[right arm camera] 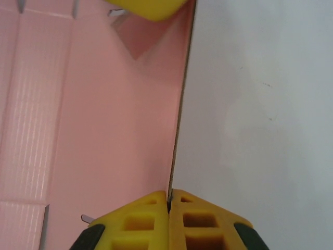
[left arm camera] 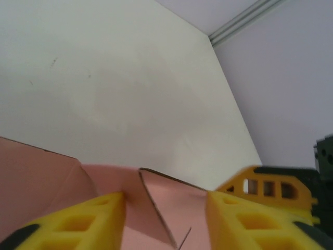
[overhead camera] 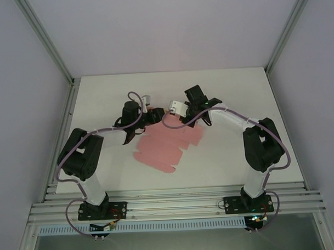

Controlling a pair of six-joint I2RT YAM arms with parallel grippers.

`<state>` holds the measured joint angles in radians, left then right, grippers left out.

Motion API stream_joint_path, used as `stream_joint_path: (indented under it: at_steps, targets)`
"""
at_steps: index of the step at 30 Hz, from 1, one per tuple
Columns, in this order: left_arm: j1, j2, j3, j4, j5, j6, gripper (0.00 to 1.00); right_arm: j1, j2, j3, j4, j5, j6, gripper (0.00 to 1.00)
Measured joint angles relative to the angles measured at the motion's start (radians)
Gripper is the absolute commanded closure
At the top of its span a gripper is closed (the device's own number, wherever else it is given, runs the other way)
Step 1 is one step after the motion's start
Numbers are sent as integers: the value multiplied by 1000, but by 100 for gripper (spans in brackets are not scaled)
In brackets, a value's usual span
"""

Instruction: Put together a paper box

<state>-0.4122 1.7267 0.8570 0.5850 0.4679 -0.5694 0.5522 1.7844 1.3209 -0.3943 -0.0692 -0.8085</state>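
The paper box (overhead camera: 169, 147) is a pink die-cut sheet lying mostly flat in the middle of the table, with its far edge lifted between the two grippers. My right gripper (right arm camera: 169, 194) is shut on a raised edge of the paper box (right arm camera: 104, 120), the thin card pinched between its yellow fingers. My left gripper (left arm camera: 165, 200) is open, and a folded pink flap (left arm camera: 171, 203) stands between its yellow fingers (left arm camera: 78, 221) without being pinched. From above, the left gripper (overhead camera: 158, 115) and the right gripper (overhead camera: 187, 116) sit close together at the sheet's far edge.
The white table (overhead camera: 100, 94) is bordered by metal rails at the left (overhead camera: 65, 128) and right. Grey walls stand behind and beside it. Purple cables loop over both arms. In the left wrist view the other gripper's yellow finger (left arm camera: 270, 187) is close on the right.
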Motion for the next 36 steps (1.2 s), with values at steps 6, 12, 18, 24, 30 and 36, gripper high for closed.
stream_joint_path:
  at_steps: [6, 12, 18, 24, 30, 36]
  targets:
    - [30, -323, -122, -210, -70, 120, 1, -16, -51, -5, 6, -42, -8, 100]
    - [131, -648, -233, -417, -219, 182, 0, -51, -139, -23, 37, -55, -21, 100]
    - [188, -676, -309, -500, -188, 228, 15, -54, -167, -34, 36, -86, -36, 100]
    - [253, -534, -339, -393, 8, 233, 34, -63, -191, -34, 0, -163, -42, 100]
    - [265, -451, -320, -313, 97, 253, 43, -69, -209, -33, -19, -232, -40, 100]
    - [266, -386, -301, -243, 166, 248, 62, -75, -209, -16, -47, -261, -37, 100]
